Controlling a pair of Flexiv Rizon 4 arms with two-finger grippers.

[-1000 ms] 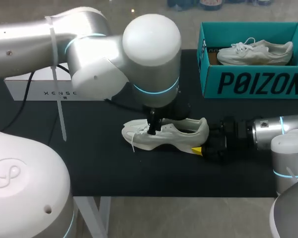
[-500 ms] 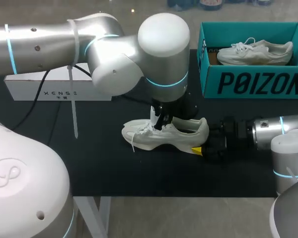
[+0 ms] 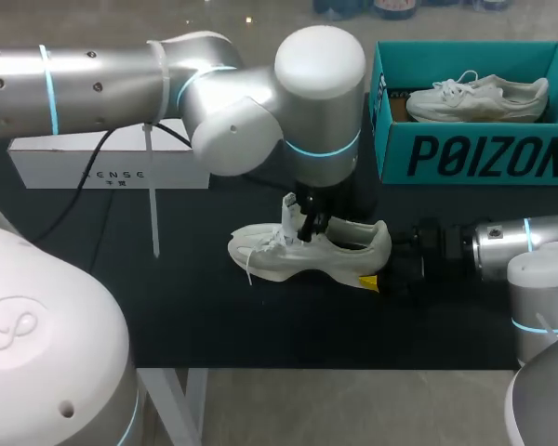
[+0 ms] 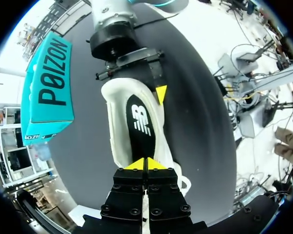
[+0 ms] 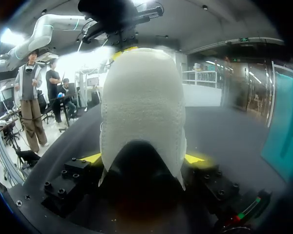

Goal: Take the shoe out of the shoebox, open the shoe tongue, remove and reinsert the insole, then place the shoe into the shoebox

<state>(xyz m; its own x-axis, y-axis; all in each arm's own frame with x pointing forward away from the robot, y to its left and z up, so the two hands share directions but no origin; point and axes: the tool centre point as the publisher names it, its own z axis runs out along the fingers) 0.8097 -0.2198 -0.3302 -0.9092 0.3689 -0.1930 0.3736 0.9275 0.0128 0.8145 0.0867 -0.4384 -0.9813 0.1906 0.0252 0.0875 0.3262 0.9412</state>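
- Swinging to the right over the last second, my left arm (image 3: 167,84) has carried the left gripper (image 4: 146,165) back along the shoe (image 3: 307,253), lifting the tongue (image 3: 289,208)
- Well apart at the back, the shoebox (image 3: 470,153) holds a second shoe (image 3: 479,96)
- First step done: the shoe lies out on the table (image 3: 195,307), unmoved, its heel clamped by the right gripper (image 5: 144,158)
- Left fingers are shut empty beside the raised tongue, so I judge the opening is underway
- Insole (image 4: 140,122) is seated in the shoe; removal, refit and boxing remain
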